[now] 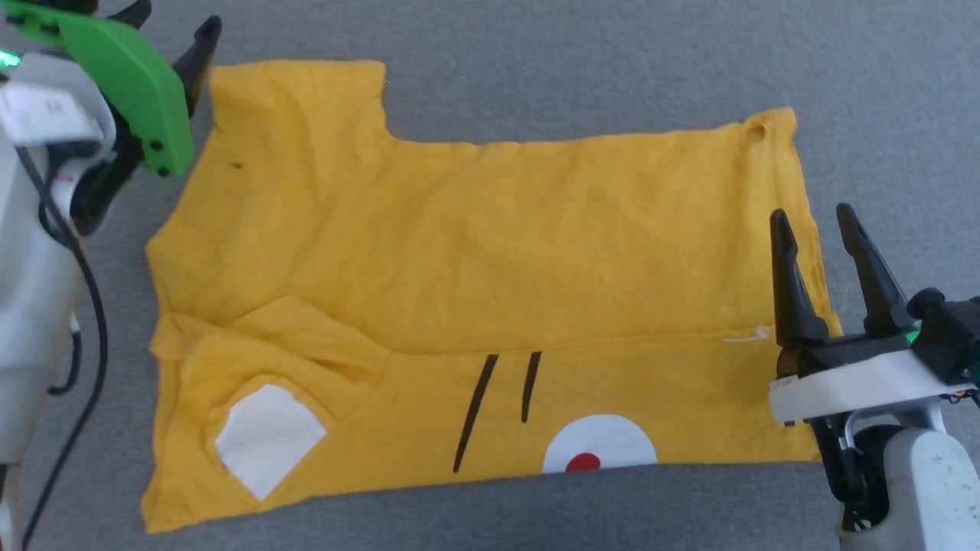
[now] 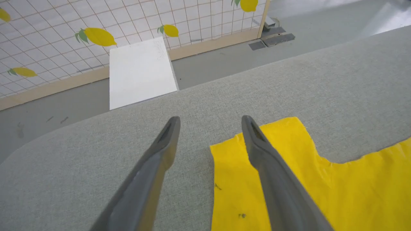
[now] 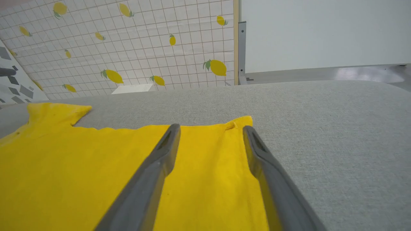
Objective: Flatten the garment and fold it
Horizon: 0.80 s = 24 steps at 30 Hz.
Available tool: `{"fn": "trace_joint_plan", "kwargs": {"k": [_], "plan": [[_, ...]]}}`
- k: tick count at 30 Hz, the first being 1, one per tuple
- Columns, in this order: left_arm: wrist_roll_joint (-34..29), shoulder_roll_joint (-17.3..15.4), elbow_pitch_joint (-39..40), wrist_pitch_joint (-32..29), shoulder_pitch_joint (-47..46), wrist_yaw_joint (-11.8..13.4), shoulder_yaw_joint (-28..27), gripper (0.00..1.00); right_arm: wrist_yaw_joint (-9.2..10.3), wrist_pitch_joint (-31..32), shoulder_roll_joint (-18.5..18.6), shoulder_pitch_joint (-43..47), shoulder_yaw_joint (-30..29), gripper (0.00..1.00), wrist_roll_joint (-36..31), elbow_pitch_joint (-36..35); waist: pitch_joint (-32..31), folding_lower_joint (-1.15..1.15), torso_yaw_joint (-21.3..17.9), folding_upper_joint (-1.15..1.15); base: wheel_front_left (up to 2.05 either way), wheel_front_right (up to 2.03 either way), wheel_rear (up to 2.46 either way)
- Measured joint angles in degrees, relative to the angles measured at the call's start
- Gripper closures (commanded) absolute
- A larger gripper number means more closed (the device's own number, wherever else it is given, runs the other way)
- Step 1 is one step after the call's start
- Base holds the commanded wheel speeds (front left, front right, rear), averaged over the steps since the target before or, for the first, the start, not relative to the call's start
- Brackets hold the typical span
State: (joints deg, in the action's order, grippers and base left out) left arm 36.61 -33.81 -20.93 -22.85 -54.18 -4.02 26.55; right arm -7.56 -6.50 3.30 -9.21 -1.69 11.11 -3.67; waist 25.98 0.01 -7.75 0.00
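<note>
While both pincers stand open and empty, the grey cloth-topped table (image 1: 536, 38) carries a bright yellow T-shirt (image 1: 490, 245) laid flat and sideways, sleeve at far left, hem at rt. Left gripper (image 2: 211, 118) hovers at the sleeve's far-left corner, one finger over fabric, the other over table. Right gripper (image 1: 811, 211) sits over the hem edge, toward the near rt corner. Grey surface runs wide beyond the shirt's far edge & rt of the hem. Near strip shows white patch (image 1: 264, 440), two black lines (image 1: 475, 413), white circle w/ red dot (image 1: 605, 438).
</note>
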Motion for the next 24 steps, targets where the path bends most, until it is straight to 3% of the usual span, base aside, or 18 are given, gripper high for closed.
{"fn": "trace_joint_plan", "kwargs": {"k": [8,18,19,20,21,24], "plan": [[0.8,-0.33,-5.05,-16.19,-4.02,3.92,2.48,0.0,0.0,-0.18,-0.02,-0.84,1.87,0.0,0.2,-0.1,4.0,0.0,-3.62,0.0,0.0,0.0,0.0],[0.08,-2.69,-3.59,-22.65,-4.66,7.92,3.44,0.0,0.0,-0.41,-0.13,-1.67,2.83,0.0,0.45,0.34,6.38,-0.01,-6.19,0.0,0.0,0.0,0.0],[0.07,-2.8,-3.38,-23.01,-4.66,8.14,3.58,0.18,0.0,-0.35,-0.13,-1.76,2.9,0.0,0.43,0.34,6.38,0.0,-6.26,0.0,0.0,0.0,0.0],[0.08,-2.87,-3.05,-23.3,-4.66,8.15,3.69,0.69,0.0,-0.19,-0.13,-1.96,2.94,0.0,0.26,0.34,6.34,-0.01,-6.28,0.0,0.0,0.0,0.0],[0.09,-2.9,-2.65,-23.3,-4.66,8.16,3.64,1.0,0.0,0.04,-0.12,-2.36,2.94,0.0,0.0,0.33,6.28,-0.01,-6.26,0.0,0.0,0.0,0.0],[0.25,-2.83,-1.88,-23.3,-4.51,8.16,3.82,1.0,0.0,1.6,0.03,-4.94,2.78,0.0,-0.86,0.04,6.05,-0.01,-6.2,0.0,0.0,0.0,0.0]]}}
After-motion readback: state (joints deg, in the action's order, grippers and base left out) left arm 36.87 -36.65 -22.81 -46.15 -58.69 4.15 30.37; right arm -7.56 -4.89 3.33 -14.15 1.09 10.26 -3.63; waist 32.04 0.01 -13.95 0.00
